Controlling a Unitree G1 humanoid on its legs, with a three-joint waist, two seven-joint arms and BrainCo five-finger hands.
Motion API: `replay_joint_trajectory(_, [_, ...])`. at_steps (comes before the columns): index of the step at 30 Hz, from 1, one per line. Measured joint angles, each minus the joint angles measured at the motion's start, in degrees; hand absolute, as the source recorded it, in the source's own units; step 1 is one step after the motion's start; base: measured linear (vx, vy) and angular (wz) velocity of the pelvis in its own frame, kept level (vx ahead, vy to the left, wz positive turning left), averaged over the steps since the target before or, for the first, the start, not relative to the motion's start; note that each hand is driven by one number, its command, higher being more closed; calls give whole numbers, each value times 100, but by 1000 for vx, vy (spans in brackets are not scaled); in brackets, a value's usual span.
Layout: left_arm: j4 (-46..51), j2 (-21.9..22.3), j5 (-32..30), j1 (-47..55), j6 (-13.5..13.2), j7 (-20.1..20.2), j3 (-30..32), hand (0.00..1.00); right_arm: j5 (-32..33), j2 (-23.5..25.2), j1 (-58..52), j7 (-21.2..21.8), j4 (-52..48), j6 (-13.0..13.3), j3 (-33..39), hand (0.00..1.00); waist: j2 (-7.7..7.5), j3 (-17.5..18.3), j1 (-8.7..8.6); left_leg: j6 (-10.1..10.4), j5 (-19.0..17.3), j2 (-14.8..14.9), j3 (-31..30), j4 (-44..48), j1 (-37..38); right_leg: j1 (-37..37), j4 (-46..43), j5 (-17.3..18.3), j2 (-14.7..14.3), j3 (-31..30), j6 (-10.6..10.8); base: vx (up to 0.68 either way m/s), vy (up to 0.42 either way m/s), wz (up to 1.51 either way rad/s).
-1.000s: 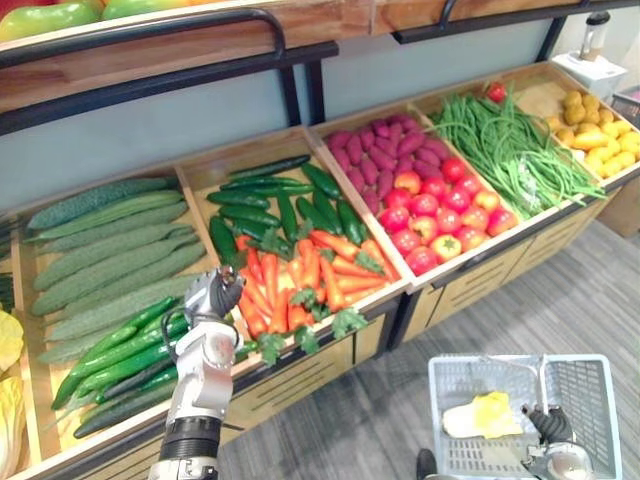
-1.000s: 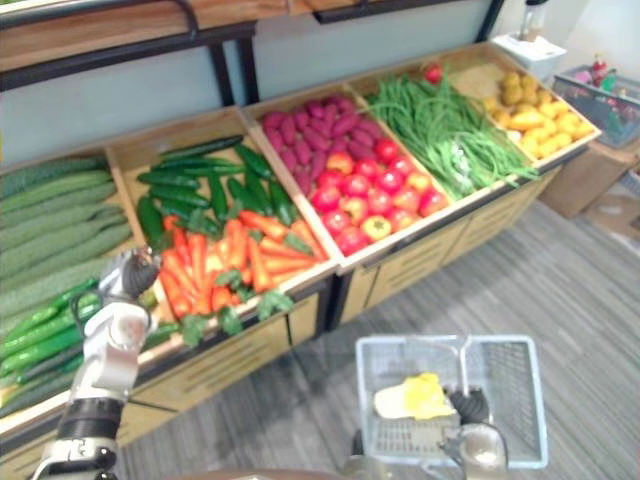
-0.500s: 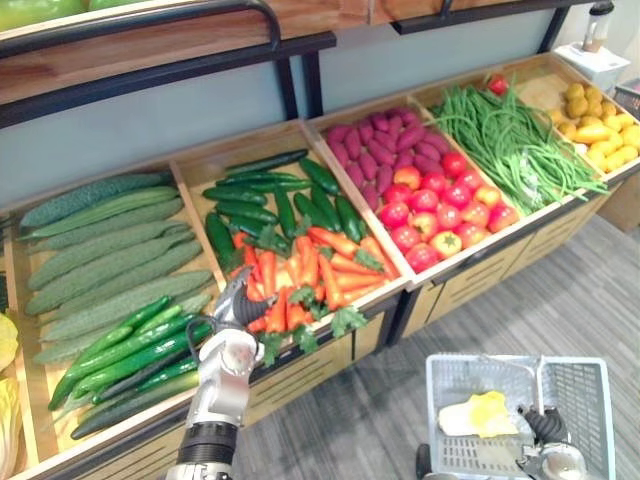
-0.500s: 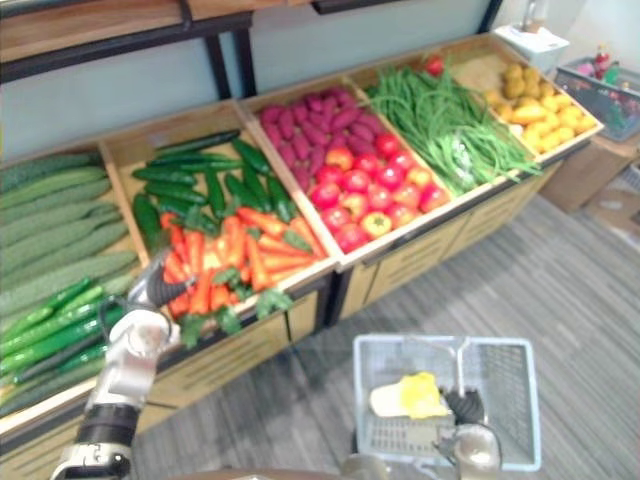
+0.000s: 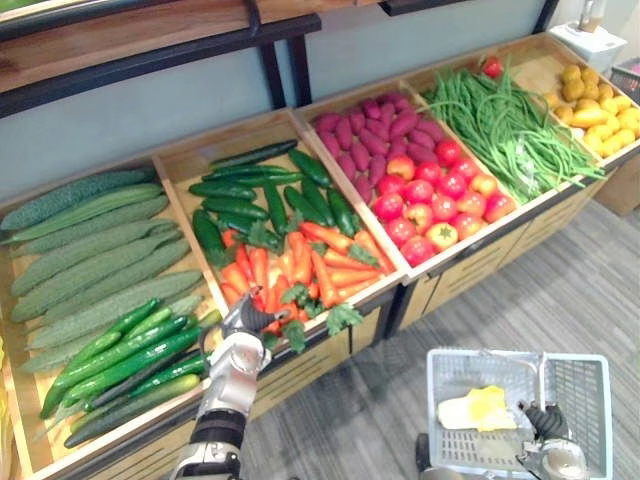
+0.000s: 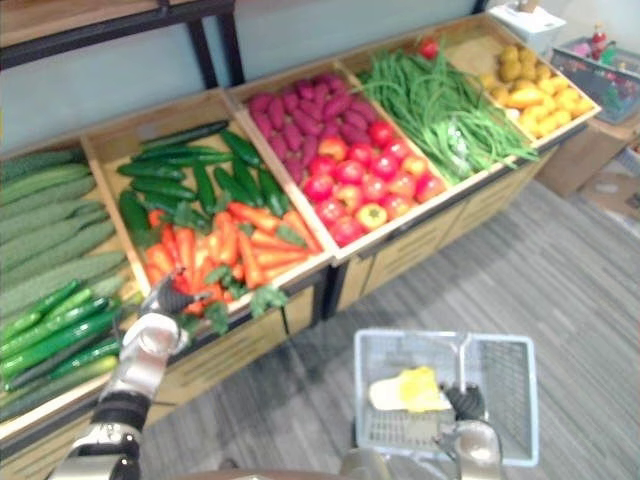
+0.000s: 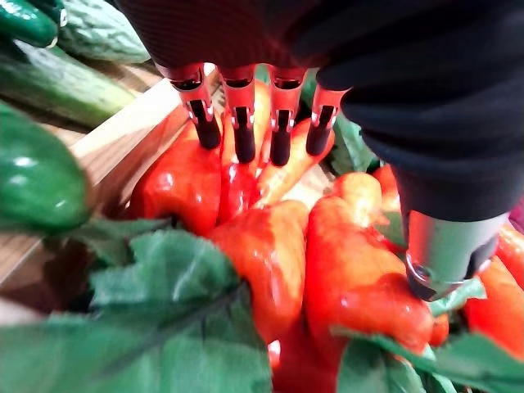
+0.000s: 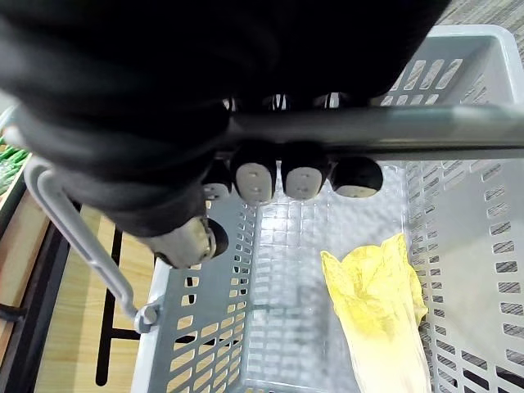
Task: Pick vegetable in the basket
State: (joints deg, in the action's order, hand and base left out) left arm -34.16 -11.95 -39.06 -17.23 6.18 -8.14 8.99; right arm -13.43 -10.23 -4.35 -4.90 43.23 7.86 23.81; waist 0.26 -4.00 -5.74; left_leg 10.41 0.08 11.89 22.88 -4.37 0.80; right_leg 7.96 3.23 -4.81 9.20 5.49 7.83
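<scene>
A pile of orange carrots (image 5: 300,270) with green tops fills the front of the second wooden bin. My left hand (image 5: 238,345) is at that bin's front left corner, open, its straight fingers (image 7: 237,123) lying on the nearest carrots (image 7: 270,262) with the thumb held apart. A light grey plastic basket (image 5: 450,400) hangs low at the right over the floor. My right hand (image 5: 545,445) is shut on its handle (image 8: 393,131), fingers (image 8: 282,176) curled round the bar. In the basket lies a yellow-white leafy vegetable (image 8: 381,303).
Dark cucumbers (image 5: 270,195) lie behind the carrots. The left bin holds long pale gourds (image 5: 95,250) and green cucumbers (image 5: 120,355). To the right are purple sweet potatoes (image 5: 370,125), red tomatoes (image 5: 435,195), green beans (image 5: 510,130) and yellow produce (image 5: 595,105). Grey floor lies below.
My left hand has come down from the divider beside the cucumbers to the front corner of the carrot pile. The view has shifted a little. The right hand still holds the basket.
</scene>
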Motion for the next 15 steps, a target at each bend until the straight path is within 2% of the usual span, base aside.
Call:
replay_joint_trajectory(5, [-523,-73,10,-356,12,-45,121,100,44,-13,33,-29,-2,4,55,100,4,-157,-46,16,-61,15,47,62,-13,1,60,-21,-19,-60,4,10,-14,-6])
replay_joint_trajectory(12, [-795,-59,18,-427,-1,-36,149,100,41,-14,36,-62,16,10,50,100,-21,-186,-70,26,-152,19,147,68,118,-71,69,-19,-37,-129,1,47,-4,-8])
replay_joint_trajectory(15, [-948,-57,25,-421,1,-33,148,100,39,-14,32,-97,44,13,46,100,-21,-196,-137,26,-252,32,148,131,260,-238,70,7,-39,-128,-38,14,-2,-2])
